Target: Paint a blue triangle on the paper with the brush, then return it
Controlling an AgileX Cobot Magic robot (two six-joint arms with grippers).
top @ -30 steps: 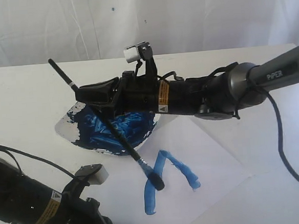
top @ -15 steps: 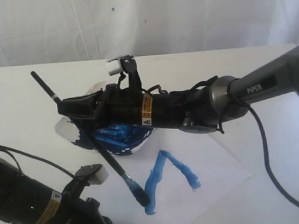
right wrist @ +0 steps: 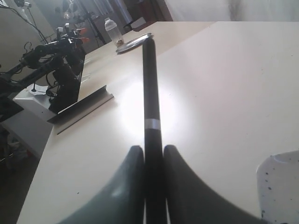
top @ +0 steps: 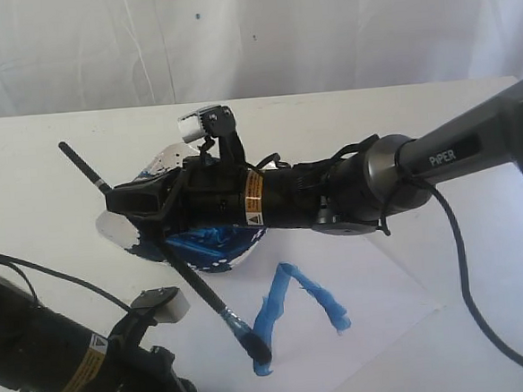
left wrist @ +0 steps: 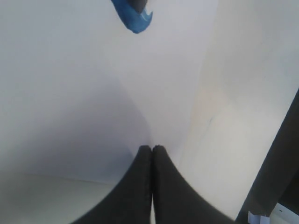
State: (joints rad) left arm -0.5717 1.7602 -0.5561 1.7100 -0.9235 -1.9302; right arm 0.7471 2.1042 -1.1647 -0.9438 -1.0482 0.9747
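At the lower left of the exterior frame the left arm lies low. Its left fingers [left wrist: 140, 186] are pressed together with nothing between them, at the near edge of the paper [top: 368, 305]; whether they touch it I cannot tell.

Next comes the white dish [top: 111, 229], smeared with dark blue paint [top: 206, 240]. Above it the right fingers [top: 140, 197] pinch the brush [top: 201, 294] on its black handle. The brush's long axis slants from upper left down to lower right, so the wet tip lies below and to the right of the fingers, at the foot of the left stroke of the blue triangle [top: 291, 293].

Only two sides are painted, and the base is missing. I judge the next stroke runs rightward from the tip to the other stroke's foot.
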